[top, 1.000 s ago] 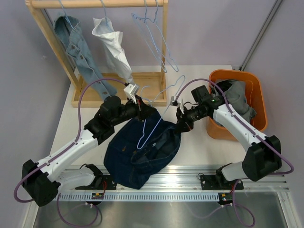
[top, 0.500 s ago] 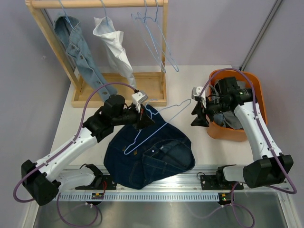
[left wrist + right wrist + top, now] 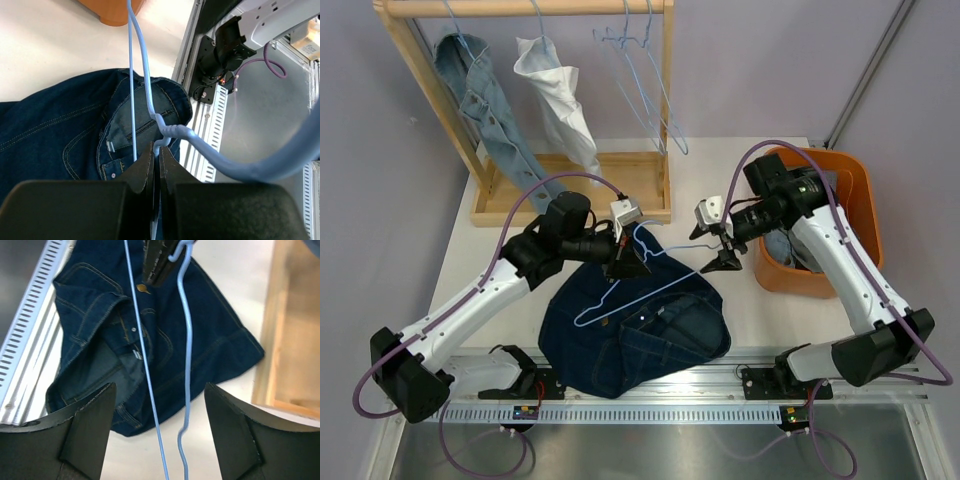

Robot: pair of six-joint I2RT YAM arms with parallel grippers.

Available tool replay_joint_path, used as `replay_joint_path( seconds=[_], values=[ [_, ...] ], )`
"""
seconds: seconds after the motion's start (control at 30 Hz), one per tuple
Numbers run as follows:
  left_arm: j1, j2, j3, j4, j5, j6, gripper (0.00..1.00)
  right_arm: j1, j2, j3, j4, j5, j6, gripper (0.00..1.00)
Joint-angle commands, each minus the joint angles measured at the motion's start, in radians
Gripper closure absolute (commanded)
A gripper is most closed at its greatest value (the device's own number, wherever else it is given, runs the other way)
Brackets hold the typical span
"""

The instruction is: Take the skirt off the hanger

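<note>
Top external view, items listed from the left, each placed against the skirt.

- Wooden rack [image 3: 420, 80]: pale square-cut timber, behind the skirt and to its left. It carries a light-wash denim garment [image 3: 485, 110], a crumpled white garment [image 3: 560, 100] and several bare wire hangers [image 3: 645, 80].
- Left hand [image 3: 636, 266]: black, tapering, over the skirt's back edge. The left wrist view shows its fingers [image 3: 142, 167] pressed together on the wire just below the twisted neck of the hanger [image 3: 640, 297].
- Hanger: thin pale-blue wire, a triangle with a hook. Its outline shows whole on top of the skirt, with the far corner reaching past the right edge.
- Skirt [image 3: 650, 335]: dark indigo denim with tan topstitching, lying in a rumpled heap on the white worktop [image 3: 740, 180]. The waistband is turned open, showing the paler inside face, a metal button and pocket seams. Its front edge overhangs the metal rail.
- Right hand [image 3: 720, 265]: black, just right of the skirt's back corner. Its fingers [image 3: 85, 435] are spread wide with the hanger's wire between them.
- Bin [image 3: 865, 190]: orange moulded plastic with rounded corners, right of the skirt.
</note>
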Motion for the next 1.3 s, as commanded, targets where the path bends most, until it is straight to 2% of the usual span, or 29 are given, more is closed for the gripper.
replay_joint_path(
  seconds=[0.0,0.13,0.23,0.27,0.33,0.37,0.43,0.47,0.57,0.7,0.87,0.97,1.27],
  values=[
    [-0.003,-0.002,0.053,0.026,0.064,0.003,1.0,0.054,0.031,0.006,0.008,-0.002,0.046,0.23],
    [-0.003,-0.002,0.045,0.066,0.073,-0.02,1.0,0.091,0.071,0.008,-0.011,-0.018,0.062,0.32],
    [-0.003,0.001,0.034,0.114,0.096,-0.058,1.0,0.097,0.074,-0.003,0.041,-0.007,0.119,0.51],
    [-0.003,-0.002,0.031,0.123,0.102,-0.064,1.0,0.096,0.079,0.001,0.049,-0.002,0.127,0.65],
    [-0.003,-0.003,0.023,0.138,0.104,-0.075,1.0,0.097,0.079,0.014,0.049,0.001,0.139,0.77],
    [-0.003,-0.005,0.02,0.141,0.104,-0.077,0.98,0.096,0.08,0.015,0.048,0.001,0.142,0.88],
    [-0.003,-0.011,0.011,0.143,0.102,-0.075,0.87,0.094,0.074,0.017,0.049,-0.005,0.151,0.95],
    [-0.001,-0.017,0.008,0.14,0.098,-0.066,0.7,0.093,0.068,0.015,0.055,-0.011,0.159,1.0],
    [-0.001,-0.037,-0.009,0.117,0.079,-0.028,0.4,0.048,0.063,0.012,0.043,-0.05,0.156,1.0],
    [0.025,-0.106,-0.049,0.102,0.03,0.021,0.24,-0.058,0.085,0.029,-0.037,-0.151,0.08,1.0],
    [0.127,-0.201,-0.105,0.089,0.003,0.067,0.18,-0.141,0.106,0.061,-0.176,-0.206,-0.019,1.0],
    [0.16,-0.218,-0.13,0.095,0.003,0.08,0.18,-0.142,0.1,0.043,-0.175,-0.214,-0.03,1.0],
    [0.161,-0.169,-0.132,0.143,0.007,0.071,0.23,-0.142,0.105,0.027,-0.162,-0.274,-0.007,1.0]
  ],
)
